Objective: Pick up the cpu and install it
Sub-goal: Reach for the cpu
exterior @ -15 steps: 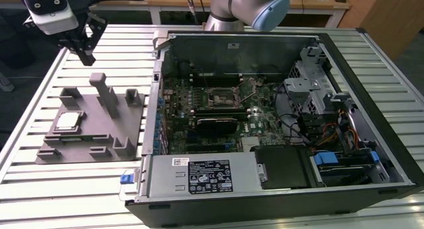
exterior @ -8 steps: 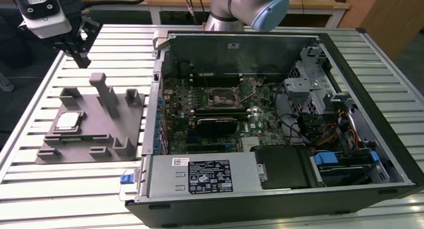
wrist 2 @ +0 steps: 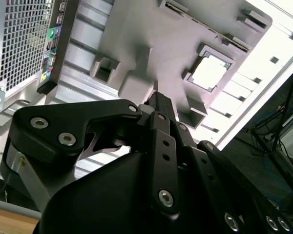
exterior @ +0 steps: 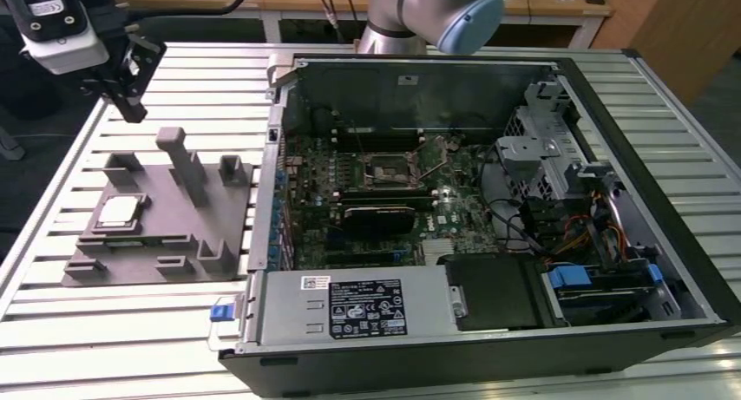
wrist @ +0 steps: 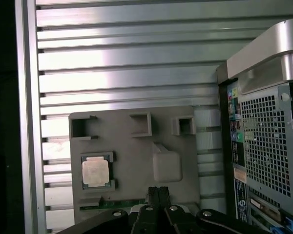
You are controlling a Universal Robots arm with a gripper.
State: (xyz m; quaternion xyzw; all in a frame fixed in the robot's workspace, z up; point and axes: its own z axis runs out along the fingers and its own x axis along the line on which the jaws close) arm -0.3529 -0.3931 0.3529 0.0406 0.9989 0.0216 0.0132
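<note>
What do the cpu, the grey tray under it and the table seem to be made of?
The cpu: pale metal top, matte silvery sheen. The tray: probably plastic, uniform dull grey, moulded posts. The table: likely aluminium, bright reflective ribbed slats.

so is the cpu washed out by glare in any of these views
Second wrist view: the cpu is blown out near white, as are the table slats beside the grey tray. First wrist view: its top is pale but evenly lit. Exterior view: it reads clearly, no glare.
</note>
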